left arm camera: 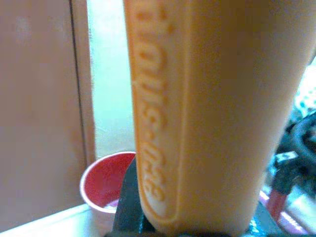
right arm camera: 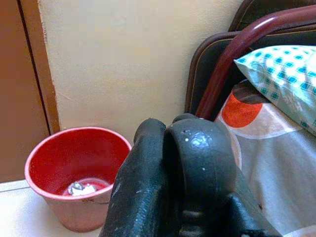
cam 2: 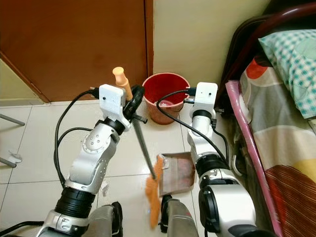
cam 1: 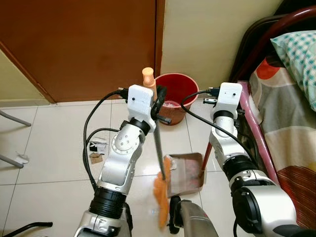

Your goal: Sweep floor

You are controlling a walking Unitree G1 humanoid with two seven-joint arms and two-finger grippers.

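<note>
Broom (cam 1: 160, 192) handle clenched in left hand (cam 1: 157, 101), bristles at dustpan (cam 1: 187, 170) mouth; right hand (cam 1: 217, 101) grasping dustpan handle. Risk: hard stroke flicks debris past pan.

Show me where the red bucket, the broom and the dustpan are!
red bucket (cam 1: 177, 85): left eye view, on its inner back wall.
broom (cam 1: 160, 195): left eye view, on the orange bristles.
dustpan (cam 1: 186, 173): left eye view, on its flat tray.
</note>
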